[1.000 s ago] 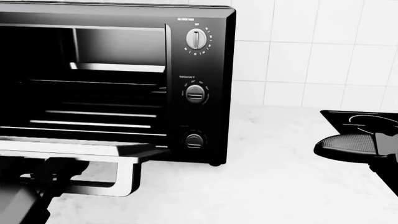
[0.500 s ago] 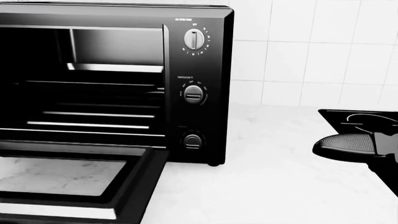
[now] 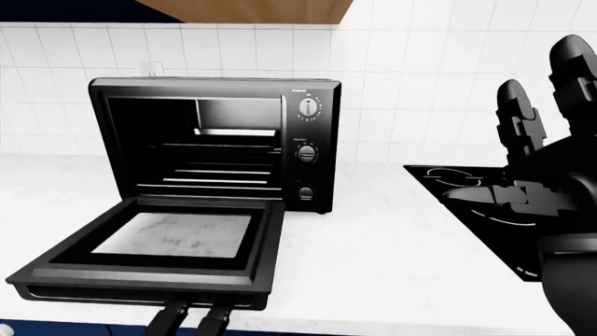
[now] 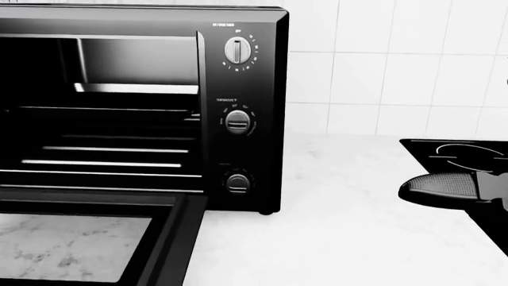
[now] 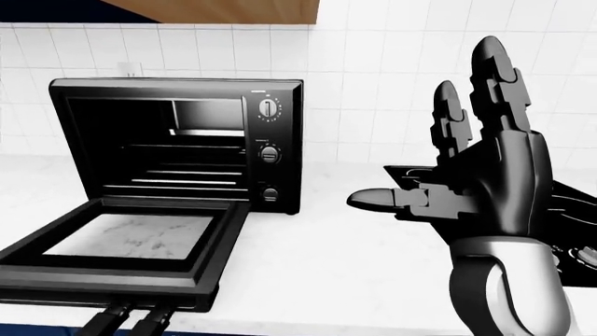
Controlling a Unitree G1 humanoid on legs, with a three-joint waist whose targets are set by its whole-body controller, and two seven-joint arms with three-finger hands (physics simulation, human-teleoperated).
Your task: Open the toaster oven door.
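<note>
A wall of square white tiles (image 3: pixel 411 91) with thin grey grout lines runs across the whole width of both eye views, lit evenly and without strong shadow. Along the top edge of those views hangs the underside of a wooden wall cabinet (image 3: pixel 252 10) in a warm brown, with a dark patch to its left. A small white wall outlet (image 3: pixel 149 67) sits on the tiles. Below the wall spreads a pale, faintly marbled countertop (image 3: pixel 373 245), bright and smooth. At the right, set flush into the counter, lies a black glass cooktop (image 3: pixel 448 183) with thin white burner rings.
</note>
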